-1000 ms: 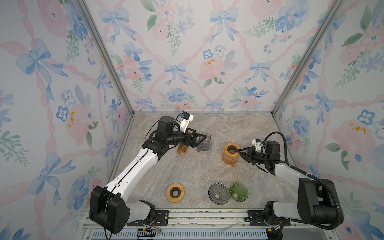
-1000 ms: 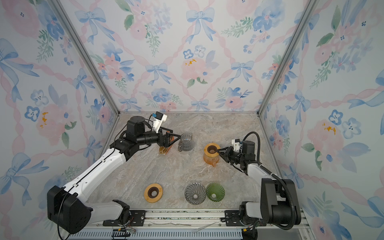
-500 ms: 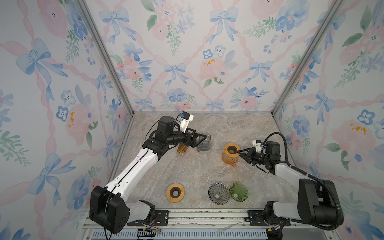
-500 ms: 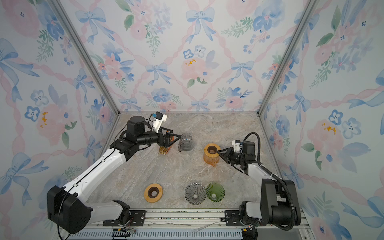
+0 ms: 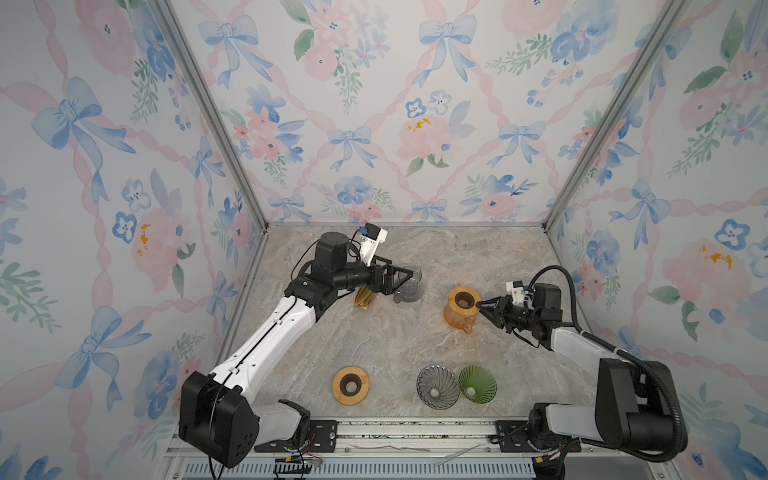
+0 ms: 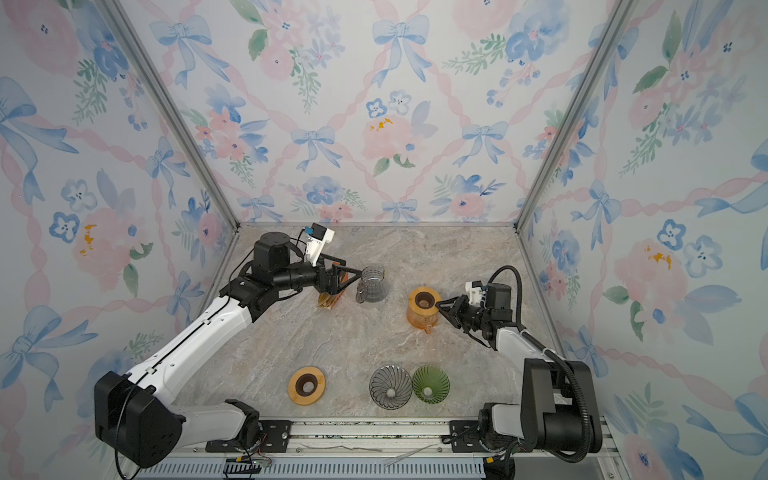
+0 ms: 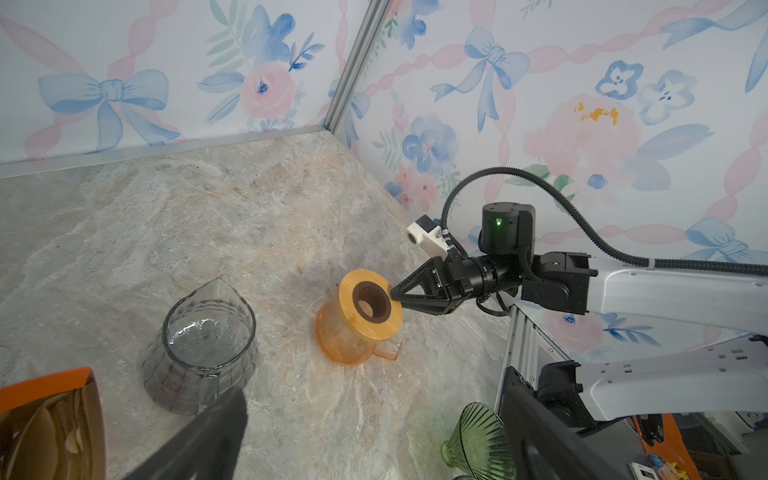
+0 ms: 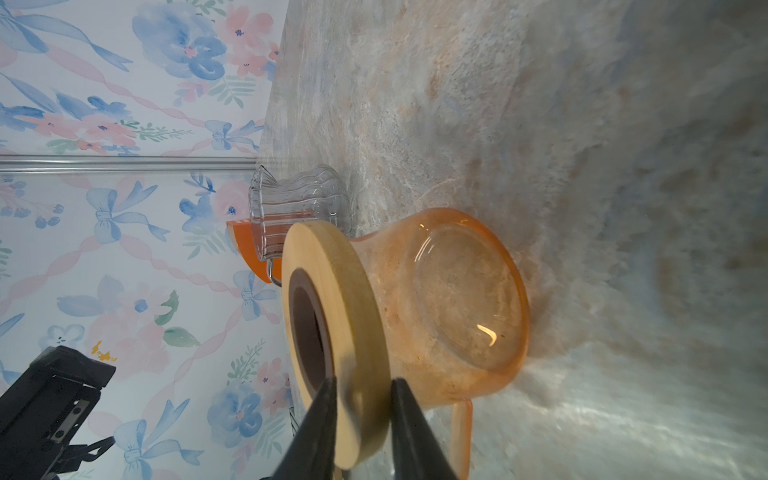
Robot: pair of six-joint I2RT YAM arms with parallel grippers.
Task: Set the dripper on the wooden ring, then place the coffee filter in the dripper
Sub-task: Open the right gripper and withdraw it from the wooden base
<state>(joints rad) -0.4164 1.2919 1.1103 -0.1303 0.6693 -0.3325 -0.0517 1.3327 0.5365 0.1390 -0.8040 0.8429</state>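
Coffee filter stack (image 5: pixel 364 296) sits in the orange box (image 7: pixel 50 380), rear left of the table (image 5: pixel 374 340), just below our left gripper (image 5: pixel 409 275), spread wide, apparently empty. Right gripper (image 8: pixel 359 386) is clamped on the wooden ring (image 5: pixel 462 300) atop the orange carafe (image 5: pixel 456 321).

The carafe (image 5: pixel 456 319) is orange, the dripper (image 5: pixel 477 383) green, the walls (image 5: pixel 374 104) floral.

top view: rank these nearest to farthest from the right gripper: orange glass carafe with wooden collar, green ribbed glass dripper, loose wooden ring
From the right gripper:
1. The orange glass carafe, at the tips, which pinch its wooden collar.
2. The green ribbed glass dripper, front of the table, right arm's side.
3. The loose wooden ring, front, toward the left arm's side.
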